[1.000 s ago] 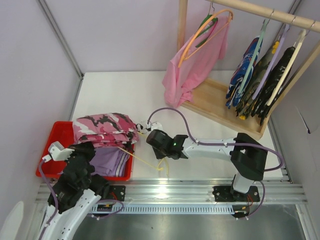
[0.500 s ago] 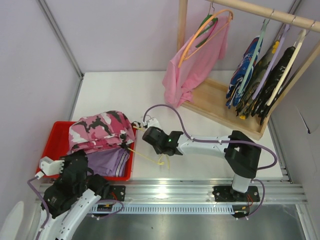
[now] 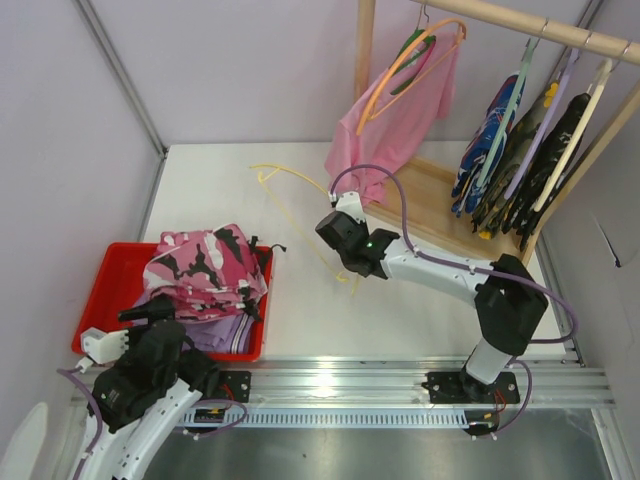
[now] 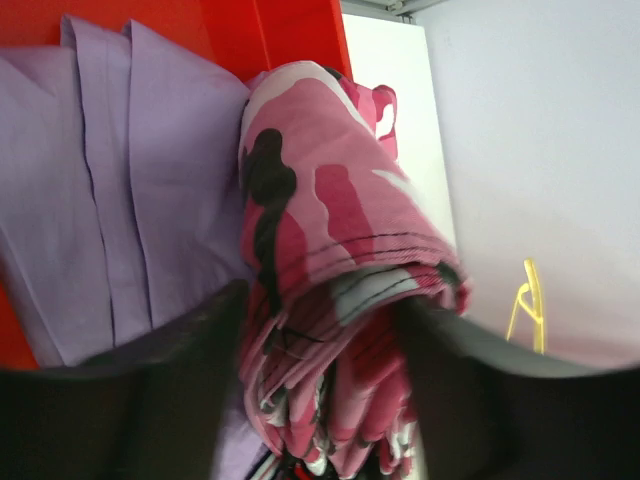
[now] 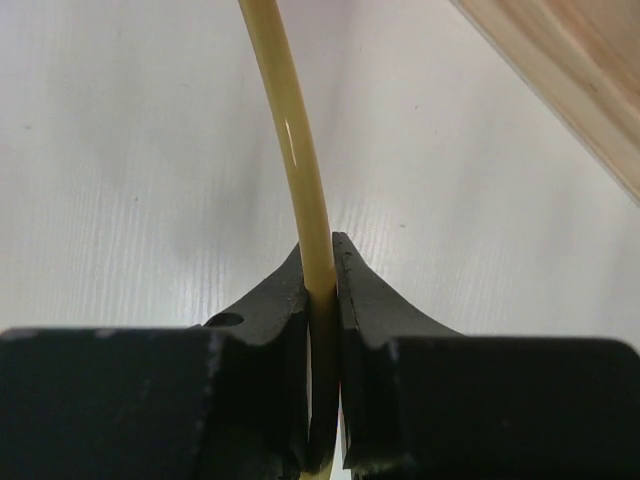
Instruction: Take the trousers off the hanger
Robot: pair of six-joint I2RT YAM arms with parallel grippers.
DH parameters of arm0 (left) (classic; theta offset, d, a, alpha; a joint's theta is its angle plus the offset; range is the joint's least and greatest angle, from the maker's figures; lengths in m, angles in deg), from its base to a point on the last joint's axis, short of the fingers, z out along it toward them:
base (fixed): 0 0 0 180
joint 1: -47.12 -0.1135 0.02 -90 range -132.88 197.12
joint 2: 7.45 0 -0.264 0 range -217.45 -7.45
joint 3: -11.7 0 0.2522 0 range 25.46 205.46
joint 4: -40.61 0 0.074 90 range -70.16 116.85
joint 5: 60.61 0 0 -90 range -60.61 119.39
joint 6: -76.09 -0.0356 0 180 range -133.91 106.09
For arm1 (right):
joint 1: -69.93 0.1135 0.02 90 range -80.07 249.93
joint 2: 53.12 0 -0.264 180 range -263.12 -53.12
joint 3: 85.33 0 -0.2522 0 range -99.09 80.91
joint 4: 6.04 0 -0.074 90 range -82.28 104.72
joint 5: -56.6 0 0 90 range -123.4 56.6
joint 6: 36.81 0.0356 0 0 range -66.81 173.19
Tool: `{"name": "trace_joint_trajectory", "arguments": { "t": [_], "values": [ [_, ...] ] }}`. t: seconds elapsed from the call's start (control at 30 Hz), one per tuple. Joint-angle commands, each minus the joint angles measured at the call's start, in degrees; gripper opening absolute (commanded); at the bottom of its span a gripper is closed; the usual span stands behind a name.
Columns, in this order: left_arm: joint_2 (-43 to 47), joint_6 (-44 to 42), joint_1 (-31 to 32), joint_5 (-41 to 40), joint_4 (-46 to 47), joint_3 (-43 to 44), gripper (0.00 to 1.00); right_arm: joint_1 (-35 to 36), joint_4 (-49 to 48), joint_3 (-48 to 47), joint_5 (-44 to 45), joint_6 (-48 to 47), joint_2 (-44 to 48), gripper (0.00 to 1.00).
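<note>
**Trousers lying in the red bin, hanger being held apart from them**

The trousers (image 3: pixel 205 268) are lying bunched in the red bin (image 3: pixel 112 290). They are heaping over a folded lilac cloth (image 3: pixel 218 328), which is showing along the bin's near side. They are sitting apart from the hanger (image 5: pixel 290 140), with none of the pink camouflage cloth draping over it.

The hanger is sitting well clear of the bin, out past the bin's far right corner and over the white table (image 3: pixel 230 200). Its arch is reaching away from the bin. I cannot tell whether it is resting on the table or being held just above it.

The right end effector (image 5: pixel 322 268) is pinching the hanger's thin yellow rod. Its black fingers (image 5: pixel 270 305) are standing narrow, with only the rod between them. A wooden rack base (image 5: pixel 570 80) is showing beyond it, on the side away from the bin.

The left end effector (image 4: pixel 320 305) is hovering at the bin's near edge and pointing into the bin. Its jaws are spreading wide, and a rolled fold of the trousers is showing in the gap between them. They are blurring in the wrist view, so I cannot tell whether they are touching the cloth.
</note>
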Motion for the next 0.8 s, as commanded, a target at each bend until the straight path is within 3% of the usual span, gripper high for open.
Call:
{"name": "trace_joint_trajectory", "arguments": {
  "t": [0.0, 0.03, 0.07, 0.27, 0.43, 0.47, 0.57, 0.6, 0.63, 0.77],
  "values": [
    [6.05, 1.86, 0.04, -3.18, -0.83, 2.01, 0.83, 0.86, -0.27, -2.76, 3.96, -0.92, 4.46, 0.00],
    [5.62, 0.20, 0.13, -2.92, -0.74, 3.41, 0.95, 0.86, -0.09, -2.68, 4.14, -1.18, 4.81, 0.00],
    [5.18, -0.86, 0.13, -2.74, -0.74, 5.08, 0.99, 0.86, -0.09, -2.59, 4.23, -1.36, 5.16, 0.00],
    [-1.04, -12.19, 0.04, -4.76, 1.19, 16.92, 1.00, 1.30, -1.93, -2.94, 3.70, -3.82, 7.54, 0.00],
    [-6.34, -12.54, 0.04, -6.60, -2.24, 22.67, 1.00, 2.27, -4.22, -3.20, 2.47, -5.14, 7.80, 0.00],
    [-6.34, -15.08, 0.04, -6.95, -0.32, 22.41, 0.99, 2.53, -4.40, -3.11, 2.12, -5.40, 7.80, 0.00],
    [-5.81, -33.25, 0.13, -4.86, 16.61, 18.64, 1.00, 4.02, -5.71, -3.38, 2.64, -6.46, 8.50, 0.00],
    [-6.34, -38.87, 0.04, -3.02, 26.85, 15.59, 1.00, 4.46, -6.15, -3.46, 2.99, -8.03, 8.94, 0.00],
    [-7.38, -45.54, 0.04, 0.91, 30.34, 14.86, 1.00, 5.42, -6.76, -3.55, 3.52, -8.91, 9.38, 0.00],
    [-19.93, -52.02, 0.13, 8.59, 37.14, 16.07, 0.99, 7.01, -8.17, -5.39, 7.02, -13.04, 13.06, 0.00]
  ]
}}
